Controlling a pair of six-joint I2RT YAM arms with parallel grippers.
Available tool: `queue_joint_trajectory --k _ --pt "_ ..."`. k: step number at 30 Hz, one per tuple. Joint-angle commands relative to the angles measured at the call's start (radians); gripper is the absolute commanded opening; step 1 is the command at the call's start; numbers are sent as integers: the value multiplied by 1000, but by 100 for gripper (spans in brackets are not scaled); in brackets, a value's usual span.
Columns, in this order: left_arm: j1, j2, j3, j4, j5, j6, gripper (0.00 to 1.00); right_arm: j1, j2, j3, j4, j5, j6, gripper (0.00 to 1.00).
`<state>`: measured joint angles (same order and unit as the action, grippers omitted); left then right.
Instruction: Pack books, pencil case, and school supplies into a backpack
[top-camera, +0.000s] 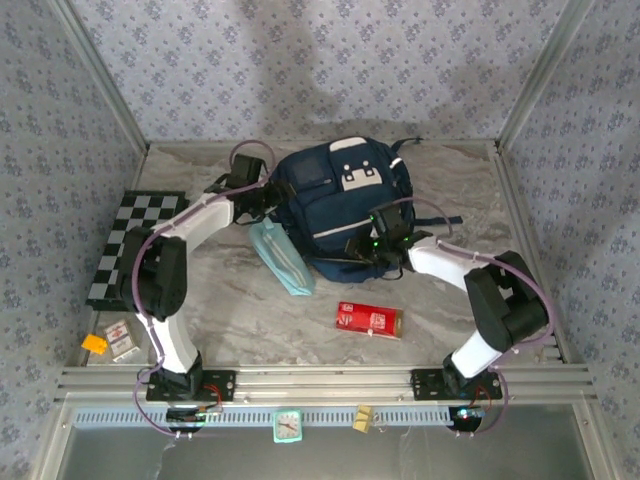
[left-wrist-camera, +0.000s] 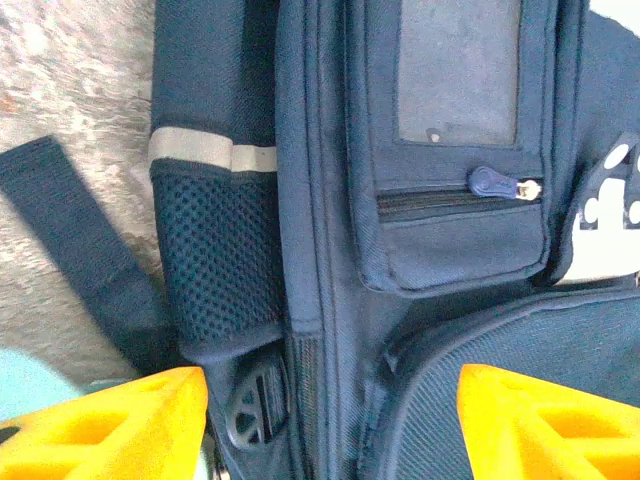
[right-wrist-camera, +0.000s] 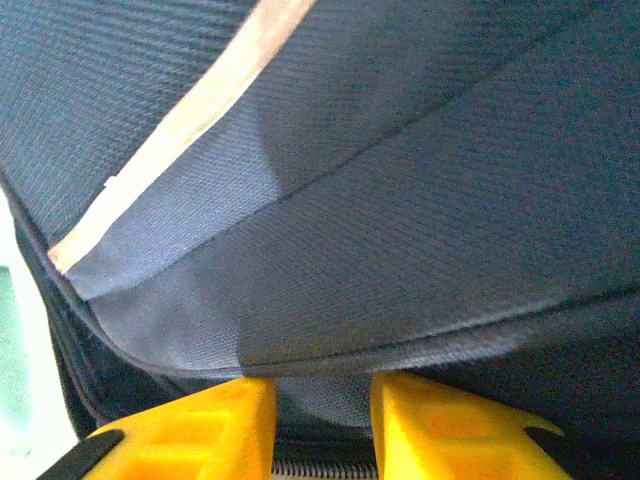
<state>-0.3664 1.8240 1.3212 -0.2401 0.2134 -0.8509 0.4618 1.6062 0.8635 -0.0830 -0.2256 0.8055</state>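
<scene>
Large navy fabric backpack (top-camera: 340, 195): lay between grippers; left gripper (left-wrist-camera: 330, 420) spread wide at its side, right gripper (right-wrist-camera: 322, 412) narrow at near seam, grip undeterminable.

On my right wrist camera I see the backpack (right-wrist-camera: 420, 200) very close: navy cloth, with a pale stripe (right-wrist-camera: 190, 120) going diagonal from top to left. At the bottom, the right gripper (right-wrist-camera: 322, 400) has its yellow fingers (right-wrist-camera: 200, 425) just under a fold of cloth, with a narrow gap between them. I cannot tell if they pinch it. Zip teeth (right-wrist-camera: 310, 470) show between them.
</scene>
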Motion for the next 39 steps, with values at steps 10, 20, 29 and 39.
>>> queue_joint_trajectory --k 10,20,29,39 --pt "-77 134 142 -66 -104 -173 67 -316 33 78 -71 -57 -224 29" --pt "-107 178 107 -59 -200 -357 66 -363 12 42 -59 -118 -225 31" --pt "-113 288 181 -22 -160 -395 59 -362 16 52 -50 -144 -215 32" --pt "-131 314 297 -118 -198 -384 23 -354 8 124 -126 -116 -254 32"
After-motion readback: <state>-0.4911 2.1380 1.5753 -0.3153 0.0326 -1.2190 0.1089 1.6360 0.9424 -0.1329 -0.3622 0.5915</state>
